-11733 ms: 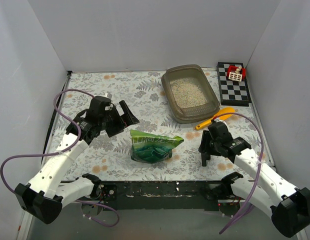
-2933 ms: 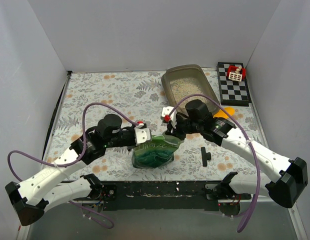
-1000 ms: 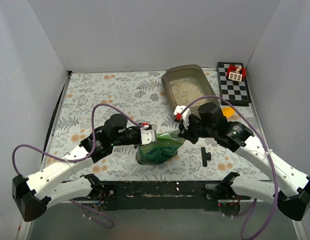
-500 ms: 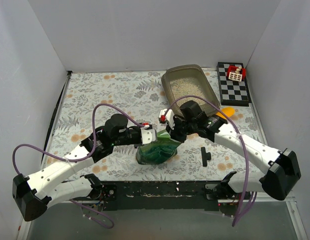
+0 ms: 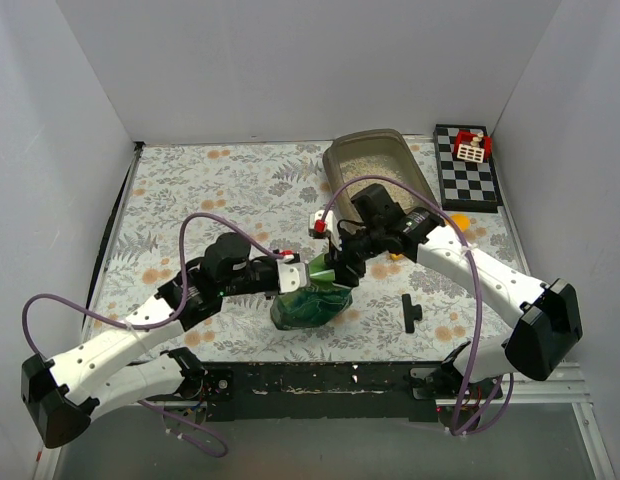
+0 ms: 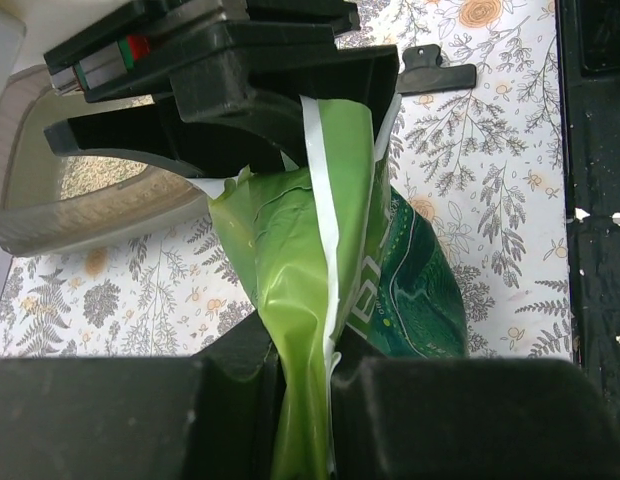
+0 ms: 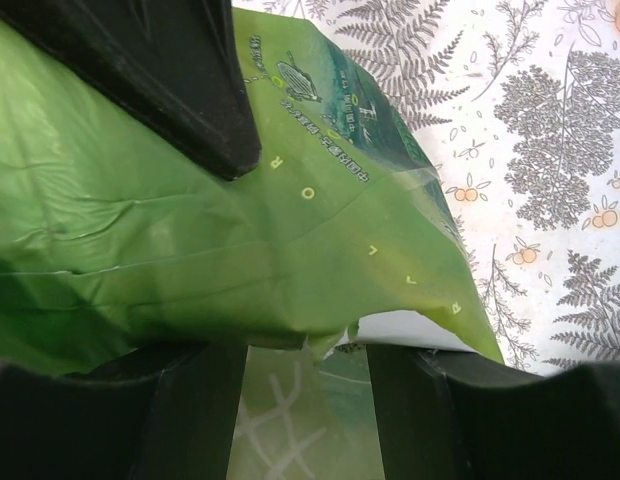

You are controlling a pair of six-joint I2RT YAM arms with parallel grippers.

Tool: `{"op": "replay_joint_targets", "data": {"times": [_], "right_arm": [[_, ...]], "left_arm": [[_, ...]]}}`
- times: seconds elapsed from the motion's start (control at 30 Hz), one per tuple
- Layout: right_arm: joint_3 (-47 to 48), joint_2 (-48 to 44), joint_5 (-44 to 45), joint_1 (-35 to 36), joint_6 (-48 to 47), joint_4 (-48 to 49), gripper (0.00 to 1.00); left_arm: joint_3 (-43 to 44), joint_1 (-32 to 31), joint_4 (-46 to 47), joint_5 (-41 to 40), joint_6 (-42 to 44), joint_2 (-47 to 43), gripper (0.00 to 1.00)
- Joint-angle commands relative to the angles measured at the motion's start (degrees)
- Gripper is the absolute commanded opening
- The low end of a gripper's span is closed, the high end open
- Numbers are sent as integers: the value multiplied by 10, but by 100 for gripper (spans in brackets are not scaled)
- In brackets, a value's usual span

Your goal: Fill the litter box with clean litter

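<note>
The crinkled green bag stands on the flowered mat near the front middle. My left gripper is shut on its upper left edge; in the left wrist view the pale green foil runs up out of the pinched left gripper. My right gripper sits just right of it, open, its fingers straddling the bag's torn top. The litter box lies at the back right, partly behind the right arm, with clean litter inside.
A yellow-orange scoop lies right of the litter box, mostly under the right arm. A checkered board with a small red-and-white toy sits at the far right. A small black part lies on the mat. White walls enclose three sides.
My right gripper has slid left along the bag's top toward the left gripper and is opening. The left gripper has moved to the bag and closed on it.
</note>
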Motion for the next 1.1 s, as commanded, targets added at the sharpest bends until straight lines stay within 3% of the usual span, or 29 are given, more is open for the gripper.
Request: {"op": "replay_joint_targets", "data": {"times": [0.0, 0.17, 0.4, 0.53, 0.67, 0.87, 1.07], "right_arm": [[28, -5, -49, 2, -14, -32, 60], [-1, -15, -46, 11, 10, -37, 62], [-94, -80, -68, 54, 139, 147, 63], [-91, -101, -53, 79, 218, 240, 63], [-57, -85, 3, 117, 269, 272, 64], [-72, -80, 91, 138, 301, 290, 65], [-42, -114, 210, 138, 282, 197, 66]], "left_arm": [[18, -6, -4, 23, 21, -18, 0], [62, -6, -31, -5, 58, -3, 0], [169, 38, -88, 18, 111, 40, 0], [207, 94, -80, 68, 110, 67, 0], [235, 131, -89, 97, 109, 102, 0], [201, 144, -86, 128, 87, 90, 0], [113, 144, -56, 142, 45, 29, 0]]}}
